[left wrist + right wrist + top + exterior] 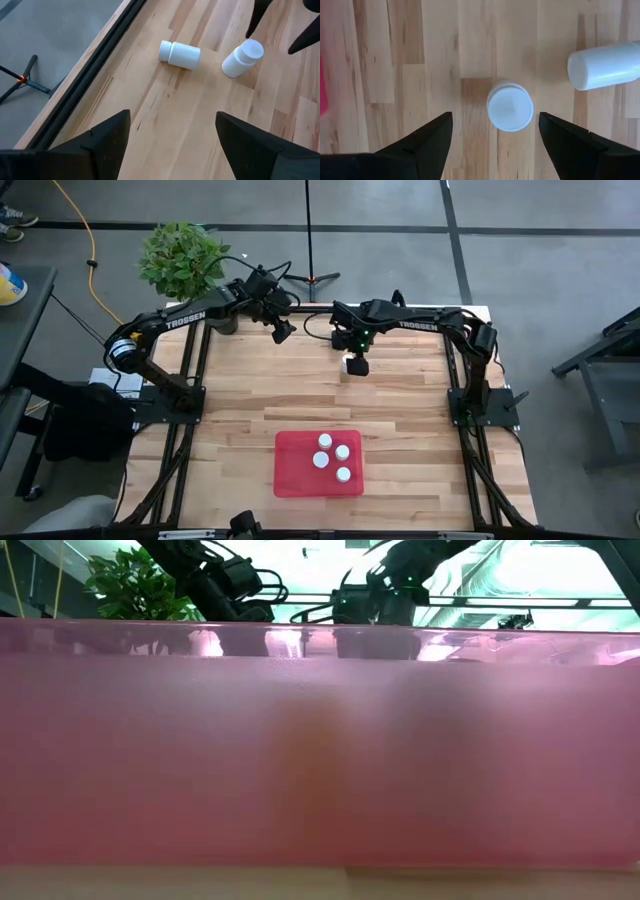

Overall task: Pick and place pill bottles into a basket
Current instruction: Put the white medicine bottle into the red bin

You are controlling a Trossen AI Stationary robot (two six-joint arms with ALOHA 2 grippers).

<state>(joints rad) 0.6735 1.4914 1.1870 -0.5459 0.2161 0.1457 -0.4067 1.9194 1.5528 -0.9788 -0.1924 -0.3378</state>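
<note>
Pincer of the right arm (495, 145) is held released above an upright pill bottle (509, 107) near the desk's far edge, a fallen bottle (605, 65) beside it. Descent and closing are judged next. Four bottles (333, 456) sit in the basket (290, 478). Left pincer (172, 145) is released nearby.

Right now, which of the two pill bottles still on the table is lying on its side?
The all-white bottle nearer the table's far edge lies flat. The other bottle stands upright, directly below the open right gripper, only its round cap showing.
</note>
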